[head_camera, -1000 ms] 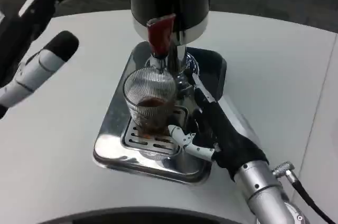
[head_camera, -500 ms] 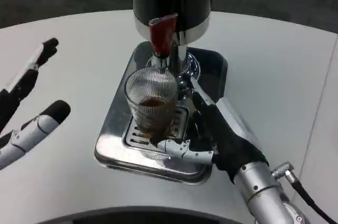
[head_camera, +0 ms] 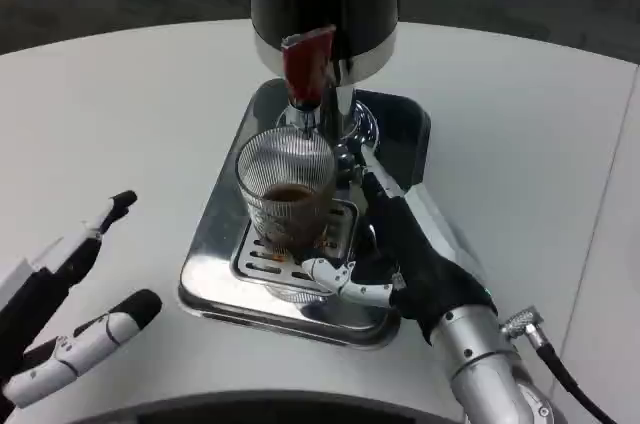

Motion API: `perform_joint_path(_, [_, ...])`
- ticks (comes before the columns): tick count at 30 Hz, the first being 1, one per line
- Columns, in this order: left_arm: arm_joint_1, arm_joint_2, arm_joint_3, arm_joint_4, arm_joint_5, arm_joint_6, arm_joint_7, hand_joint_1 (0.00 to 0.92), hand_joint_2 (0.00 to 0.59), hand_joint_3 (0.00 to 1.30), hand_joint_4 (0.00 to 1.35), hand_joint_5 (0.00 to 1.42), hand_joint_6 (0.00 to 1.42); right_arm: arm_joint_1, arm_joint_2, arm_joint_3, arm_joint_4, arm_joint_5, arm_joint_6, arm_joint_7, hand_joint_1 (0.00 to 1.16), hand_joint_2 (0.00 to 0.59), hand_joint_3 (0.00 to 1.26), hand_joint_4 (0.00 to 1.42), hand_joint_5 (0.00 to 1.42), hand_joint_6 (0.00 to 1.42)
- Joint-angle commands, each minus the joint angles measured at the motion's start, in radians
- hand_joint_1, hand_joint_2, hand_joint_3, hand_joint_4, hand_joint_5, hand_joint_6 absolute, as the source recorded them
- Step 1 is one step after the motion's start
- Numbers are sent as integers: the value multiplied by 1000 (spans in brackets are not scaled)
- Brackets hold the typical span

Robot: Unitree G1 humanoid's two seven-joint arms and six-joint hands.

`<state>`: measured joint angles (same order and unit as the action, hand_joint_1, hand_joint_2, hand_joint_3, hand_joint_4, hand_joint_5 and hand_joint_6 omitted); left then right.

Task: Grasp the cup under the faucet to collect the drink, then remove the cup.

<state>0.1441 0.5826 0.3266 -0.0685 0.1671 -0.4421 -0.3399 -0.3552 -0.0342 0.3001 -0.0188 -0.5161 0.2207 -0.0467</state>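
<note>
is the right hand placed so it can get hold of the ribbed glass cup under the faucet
Probably yes. The right hand sits right beside the ribbed glass cup on the steel drip tray, fingers curving round its base. Nothing lies between them; the red faucet lever is above the cup's rim.

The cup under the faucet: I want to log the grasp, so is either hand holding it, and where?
The right hand is open beside the ribbed glass cup's lower body, near the base, not yet holding it. The left hand holds nothing.
</note>
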Motion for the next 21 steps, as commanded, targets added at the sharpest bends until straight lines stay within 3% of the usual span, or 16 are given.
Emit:
perform_joint_path(1, [31, 7, -14, 8, 12, -15, 14, 0, 196, 0, 0, 0, 0, -31, 27, -1, 47, -4, -2, -42, 858, 277, 0, 0, 0, 0])
perform_joint_path(21, [40, 10, -31, 5, 2, -16, 12, 0, 204, 0, 0, 0, 0, -107, 90, -2, 149, 32, -46, -82, 846, 255, 0, 0, 0, 0])
